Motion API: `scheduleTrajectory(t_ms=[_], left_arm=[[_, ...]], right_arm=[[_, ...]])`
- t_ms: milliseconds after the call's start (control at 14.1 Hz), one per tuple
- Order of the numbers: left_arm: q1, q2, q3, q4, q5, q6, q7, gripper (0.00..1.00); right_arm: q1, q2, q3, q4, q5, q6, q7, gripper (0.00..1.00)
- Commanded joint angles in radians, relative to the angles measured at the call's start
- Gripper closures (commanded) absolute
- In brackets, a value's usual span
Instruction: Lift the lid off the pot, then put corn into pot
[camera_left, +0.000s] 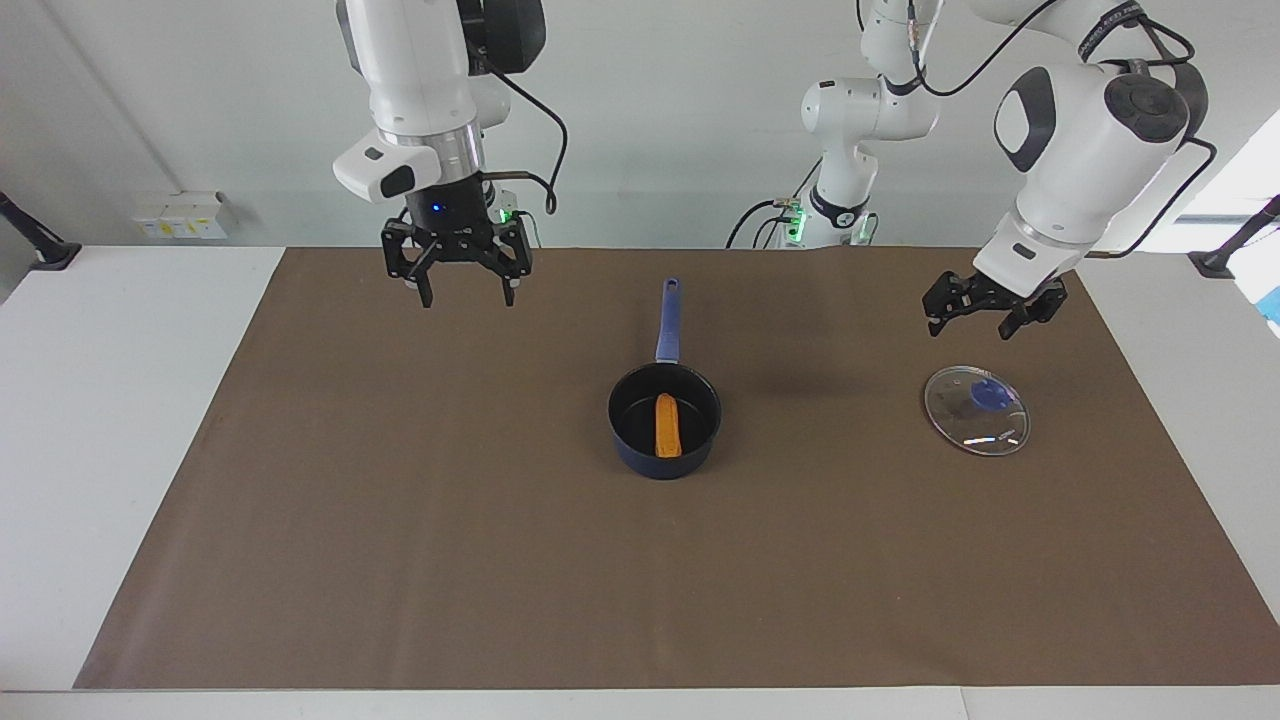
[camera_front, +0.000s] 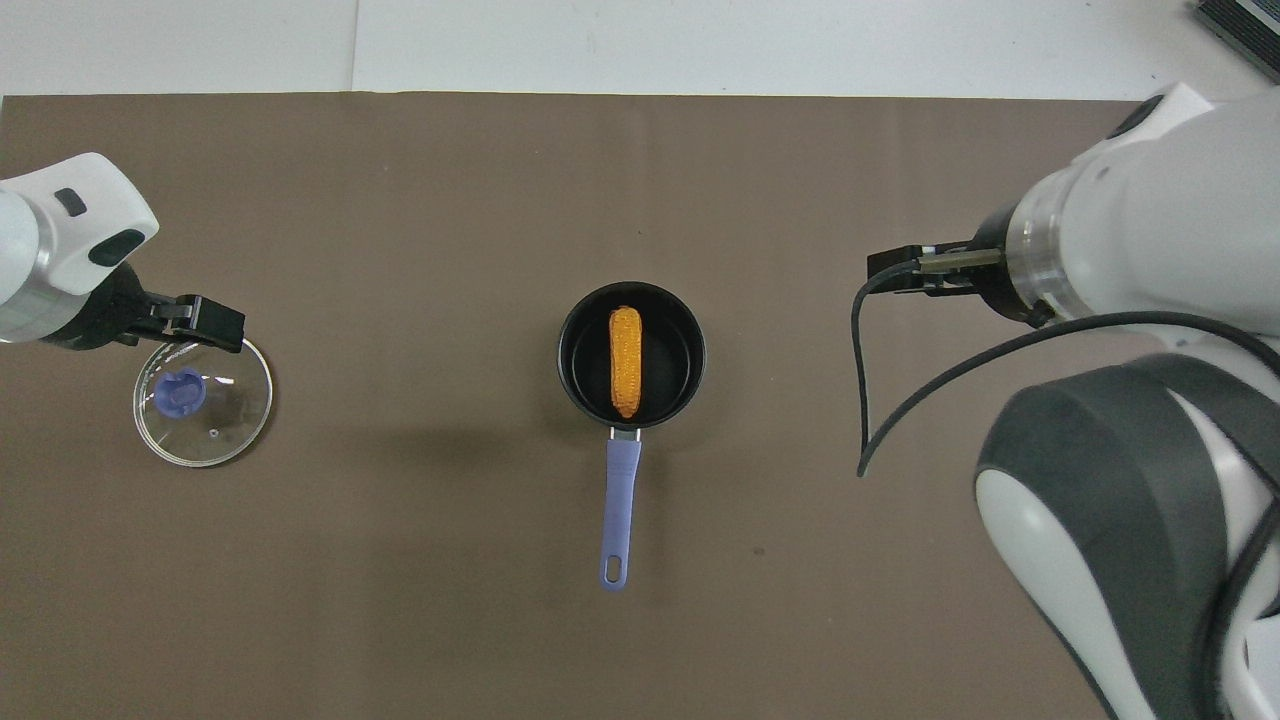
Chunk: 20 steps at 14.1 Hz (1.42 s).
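orange-yellow bumpy corn cob (camera_left: 667, 425) inside dark navy long-handled saucepan (camera_left: 700, 440), handle at 12 o'clock in facing view | clear glass blue-knobbed lid (camera_left: 976, 410) parked on brown tabletop (camera_left: 400, 520) at 3 o'clock, freeing pot mouth | left hand (camera_left: 985, 318) above lid, right hand (camera_left: 468, 290) above tabletop at 10 o'clock, both spread, empty

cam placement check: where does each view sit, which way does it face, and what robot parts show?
Facing view: high, across the table, looking at the robots; both arms, left gripper above the lid, right gripper raised over the mat.
Overhead view: above the robots' end, looking forward and steeply down; left gripper, right arm's wrist and elbow.
Shared: pot holding the corn, lid, half a turn apart.
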<state>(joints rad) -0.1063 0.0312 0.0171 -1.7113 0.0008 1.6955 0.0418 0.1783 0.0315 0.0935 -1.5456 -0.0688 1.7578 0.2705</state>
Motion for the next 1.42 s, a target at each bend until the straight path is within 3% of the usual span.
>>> scheduleTrajectory(t_ms=[0, 213, 427, 782, 1351], left_arm=[[0.022, 0.001, -0.003, 0.09, -0.005, -0.115, 0.024, 0.0], [0.023, 0.001, -0.002, 0.174, -0.004, -0.232, 0.023, 0.0], [0.036, -0.011, 0.004, 0.19, -0.002, -0.293, 0.023, 0.0], [0.05, -0.083, 0.004, 0.108, -0.004, -0.278, 0.061, 0.0], [0.047, -0.07, 0.003, 0.136, -0.002, -0.284, 0.061, 0.0]], right_arm=[[-0.054, -0.059, 0.008, -0.021, -0.009, -0.032, -0.028, 0.0], [-0.094, -0.097, 0.005, 0.016, 0.007, -0.101, -0.03, 0.0], [-0.106, -0.099, -0.027, 0.076, 0.018, -0.185, -0.03, 0.0], [-0.105, -0.14, -0.172, 0.085, 0.053, -0.268, -0.209, 0.0], [-0.103, -0.168, -0.178, 0.044, 0.054, -0.362, -0.229, 0.0]])
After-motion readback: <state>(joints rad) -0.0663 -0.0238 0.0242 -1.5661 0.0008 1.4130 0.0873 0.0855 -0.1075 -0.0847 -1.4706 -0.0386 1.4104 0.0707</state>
